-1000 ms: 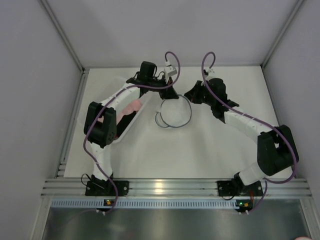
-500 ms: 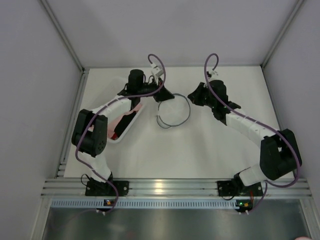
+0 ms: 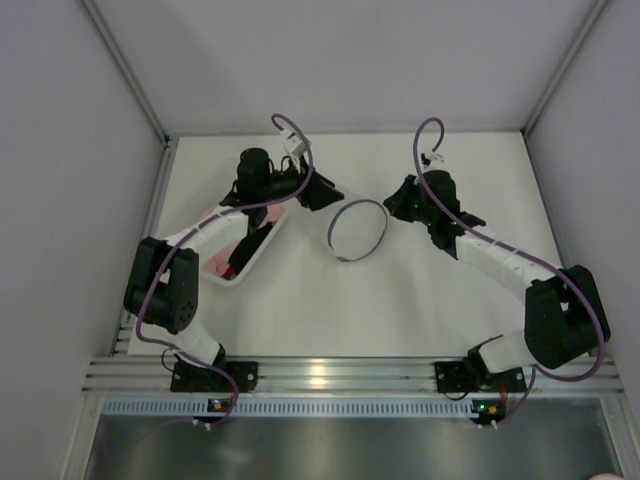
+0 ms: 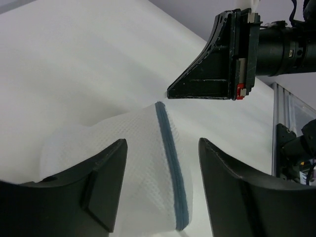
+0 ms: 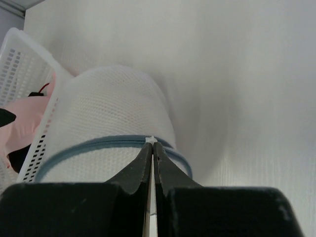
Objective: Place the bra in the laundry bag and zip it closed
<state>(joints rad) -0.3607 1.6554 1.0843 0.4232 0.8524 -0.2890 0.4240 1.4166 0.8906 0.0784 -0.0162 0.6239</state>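
The laundry bag [image 3: 358,230], a round white mesh pouch with a blue-grey zipper rim, lies mid-table between the two arms. My right gripper [image 5: 152,144] is shut on the small white zipper pull [image 5: 151,139] at the bag's right edge, where the zipper [image 5: 98,144] curves away left. My left gripper [image 4: 163,143] is open just left of the bag, its fingers apart on either side of the mesh [image 4: 128,163] and zipper [image 4: 170,168] without touching them. The right gripper's black fingers [image 4: 212,79] show beyond the bag. The bra is hidden.
A white plastic bin [image 3: 222,278] sits at the left under my left arm, holding a pink cloth [image 5: 24,123] and a black-and-red item [image 3: 245,250]. Its white lattice wall [image 5: 19,59] stands close behind the bag. Grey enclosure walls surround the table.
My left gripper has opened, let go of the bag's rim and drawn back to the left. The right gripper stays shut on the zipper pull and has shifted slightly right with the bag.
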